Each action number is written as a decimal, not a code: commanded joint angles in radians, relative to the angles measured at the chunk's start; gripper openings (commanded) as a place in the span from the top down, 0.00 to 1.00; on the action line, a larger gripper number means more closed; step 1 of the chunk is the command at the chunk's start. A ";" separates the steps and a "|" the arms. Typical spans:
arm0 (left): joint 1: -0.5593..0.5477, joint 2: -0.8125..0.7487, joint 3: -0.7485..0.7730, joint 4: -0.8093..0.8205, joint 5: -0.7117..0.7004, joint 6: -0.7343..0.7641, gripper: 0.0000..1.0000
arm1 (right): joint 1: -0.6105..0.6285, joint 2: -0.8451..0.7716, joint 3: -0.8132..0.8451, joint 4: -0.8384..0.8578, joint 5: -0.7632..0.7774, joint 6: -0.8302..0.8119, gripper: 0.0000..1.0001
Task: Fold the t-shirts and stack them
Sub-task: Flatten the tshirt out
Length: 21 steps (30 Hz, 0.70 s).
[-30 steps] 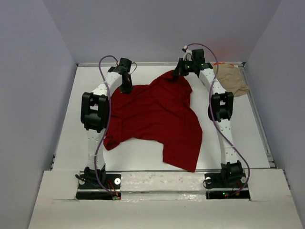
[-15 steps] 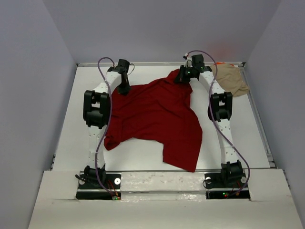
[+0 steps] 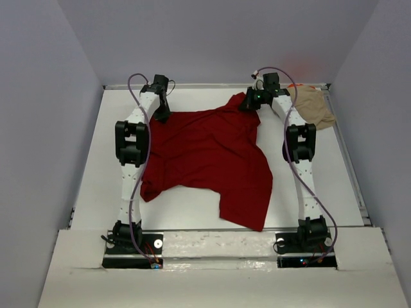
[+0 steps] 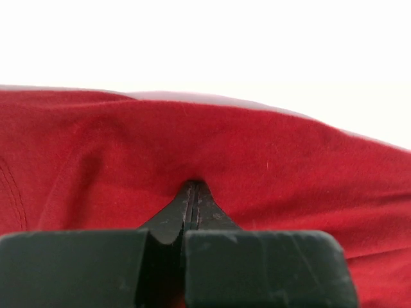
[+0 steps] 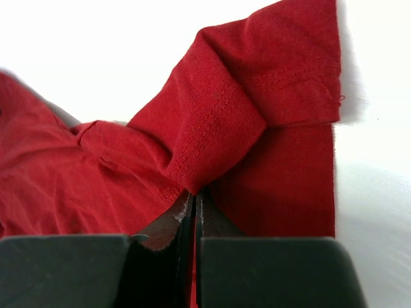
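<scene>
Across the white table (image 3: 96,167), the dark red t-shirt (image 3: 205,154) lies mostly spread out, rumpled along its near hem. Off in the far right corner the tan t-shirt (image 3: 314,108) lies folded flat, with an orange sliver (image 3: 300,85) peeking out behind it. Up top, the left gripper (image 4: 192,191) is pinched tight on the red shirt's far edge, and the right gripper (image 5: 196,192) is clamped on a folded sleeve hem. Looks like thin, floppy knit to me: light, bunches easily. I'd grab stitched hems or shoulder seams, two corners at once.
</scene>
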 commanded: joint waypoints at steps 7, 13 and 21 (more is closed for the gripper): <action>0.029 0.130 0.263 -0.038 0.021 0.033 1.00 | -0.008 -0.042 0.060 0.007 0.002 -0.047 1.00; 0.046 0.165 0.341 -0.050 0.041 0.059 1.00 | -0.029 -0.027 0.074 0.012 -0.010 -0.039 1.00; 0.085 0.164 0.369 -0.021 0.104 0.039 1.00 | -0.038 -0.024 0.074 0.021 -0.027 -0.030 1.00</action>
